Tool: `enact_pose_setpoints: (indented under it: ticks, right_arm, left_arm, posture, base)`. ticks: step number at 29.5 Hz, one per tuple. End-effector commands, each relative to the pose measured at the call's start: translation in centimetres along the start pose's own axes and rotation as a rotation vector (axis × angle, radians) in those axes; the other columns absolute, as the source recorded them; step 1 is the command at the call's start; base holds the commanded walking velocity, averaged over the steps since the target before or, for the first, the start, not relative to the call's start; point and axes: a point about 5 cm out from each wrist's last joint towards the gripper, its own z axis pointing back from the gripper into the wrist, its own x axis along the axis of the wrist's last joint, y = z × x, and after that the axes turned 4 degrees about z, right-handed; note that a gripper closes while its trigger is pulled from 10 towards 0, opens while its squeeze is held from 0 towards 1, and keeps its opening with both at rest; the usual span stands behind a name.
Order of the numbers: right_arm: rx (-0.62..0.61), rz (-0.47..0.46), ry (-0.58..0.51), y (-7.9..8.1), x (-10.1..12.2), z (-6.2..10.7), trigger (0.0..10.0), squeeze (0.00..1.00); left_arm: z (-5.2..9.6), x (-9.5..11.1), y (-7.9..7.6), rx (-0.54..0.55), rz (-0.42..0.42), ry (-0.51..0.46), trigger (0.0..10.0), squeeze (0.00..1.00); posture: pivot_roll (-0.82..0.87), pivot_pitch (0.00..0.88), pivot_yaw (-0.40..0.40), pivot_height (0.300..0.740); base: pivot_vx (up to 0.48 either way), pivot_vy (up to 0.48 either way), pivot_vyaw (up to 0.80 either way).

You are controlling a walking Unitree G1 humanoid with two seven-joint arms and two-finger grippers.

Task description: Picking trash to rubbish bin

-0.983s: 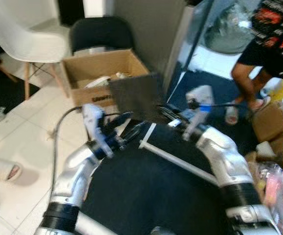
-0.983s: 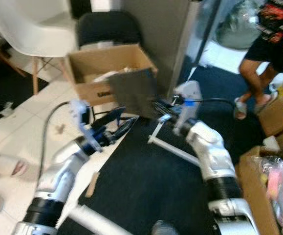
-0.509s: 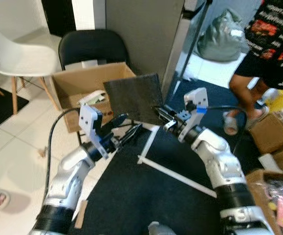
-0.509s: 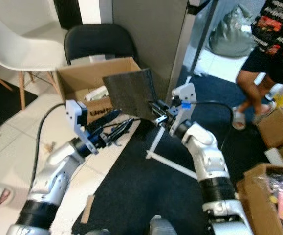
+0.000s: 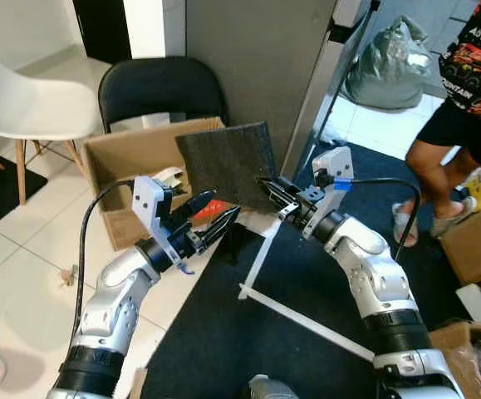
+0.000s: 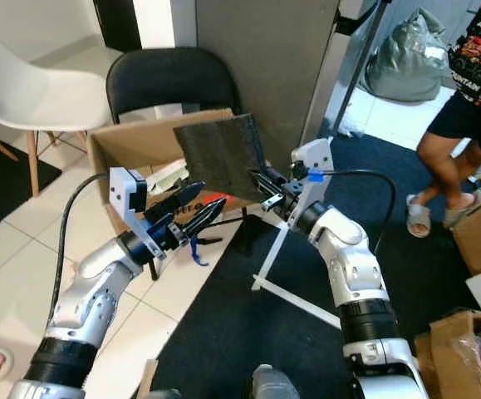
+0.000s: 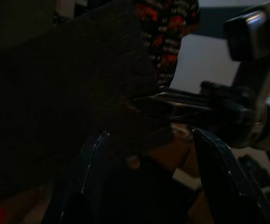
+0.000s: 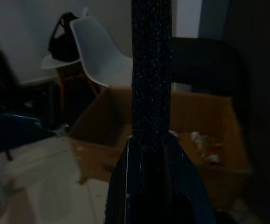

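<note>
White tile floor (image 5: 7,274) on the robot's left, dark carpet (image 5: 248,349) under and to the right of it, grey wall panel (image 5: 248,58) straight ahead. White shell chair (image 5: 24,100) sits at 10 o'clock, black folding chair (image 5: 161,87) at 11 o'clock with an open cardboard box (image 5: 111,158) on its seat; box has some scraps inside, contents hard to make out. Left gripper (image 5: 211,220) is raised at about 11 o'clock, fingers spread wide, nothing between them, tips just below the lower edge of the dark mat piece (image 5: 228,162). That flat dark textured sheet is upright in the air at 12 o'clock, above the box's right end, between box and wall panel. Right gripper (image 5: 267,189) is closed on the sheet's lower right edge; right wrist view shows the sheet edge-on (image 8: 151,70) clamped between the two fingers (image 8: 125,186), box behind it. White L-shaped strip (image 5: 261,266) lies on the carpet below the right arm. Person in black printed shirt and sandals (image 5: 464,108) stands at 2 o'clock, grey plastic bag (image 5: 390,66) behind them near 1 o'clock, brown boxes (image 5: 477,245) at 3 o'clock.
</note>
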Motion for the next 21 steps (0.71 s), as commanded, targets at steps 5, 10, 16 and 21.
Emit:
enact_pose_setpoints:
  ticks: [5, 10, 16, 21]
  right_arm:
    - [0.003, 0.009, -0.011, 0.09, 0.26, -0.11, 10.0, 0.00]
    - [0.004, 0.011, -0.012, 0.10, 0.29, -0.11, 10.0, 0.00]
    - [0.010, 0.014, -0.022, 0.15, 0.39, -0.08, 10.0, 0.00]
    - [0.016, 0.017, -0.032, 0.22, 0.49, -0.05, 10.0, 0.00]
  left_arm:
    - [0.15, -0.21, 0.02, 0.003, -0.007, 0.017, 10.0, 0.00]
    - [0.15, -0.19, 0.01, 0.003, -0.007, 0.017, 10.0, 0.00]
    - [0.17, -0.19, 0.01, 0.005, -0.009, 0.018, 10.0, 0.00]
    - [0.20, -0.17, 0.02, 0.007, -0.010, 0.017, 10.0, 0.00]
  posture:
    - [-0.02, 0.000, -0.060, 0.740]
    - [-0.02, 0.000, -0.059, 0.740]
    - [-0.02, 0.000, -0.059, 0.740]
    - [-0.02, 0.000, -0.060, 0.740]
  base:
    - [0.398, 0.000, 0.00]
    - [0.396, 0.000, 0.00]
    - [0.397, 0.000, 0.00]
    - [0.398, 0.000, 0.00]
